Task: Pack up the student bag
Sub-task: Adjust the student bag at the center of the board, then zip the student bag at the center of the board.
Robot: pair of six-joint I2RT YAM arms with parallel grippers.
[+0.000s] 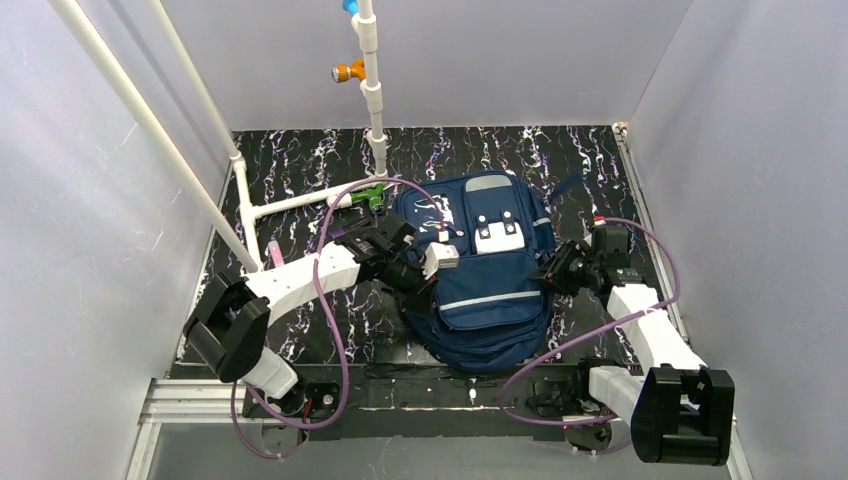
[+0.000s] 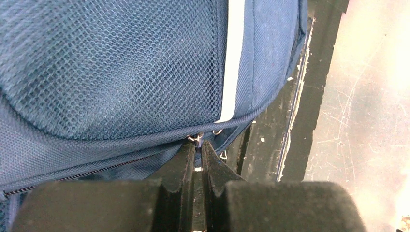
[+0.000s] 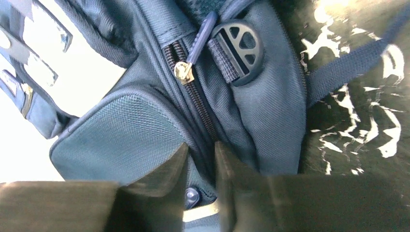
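Observation:
The navy blue student bag [image 1: 490, 290] lies flat in the middle of the black marbled table, front side up. My left gripper [image 1: 424, 284] is at the bag's left side. In the left wrist view it [image 2: 198, 144] is shut on a zipper pull [image 2: 195, 138] below the mesh pocket [image 2: 111, 63] and white reflective strip [image 2: 232, 58]. My right gripper [image 1: 551, 272] is at the bag's right side. In the right wrist view it [image 3: 201, 147] is shut on a fold of bag fabric along the zip line, below a metal zipper slider [image 3: 183, 72] and a round black buckle [image 3: 238, 44].
A white pipe frame [image 1: 300, 203] with a green clamp [image 1: 372, 196] stands at the back left, close to the bag's top. A pink object [image 1: 272, 252] lies by the left wall. Grey walls enclose the table. The table's near edge [image 2: 291, 121] runs just beside the bag.

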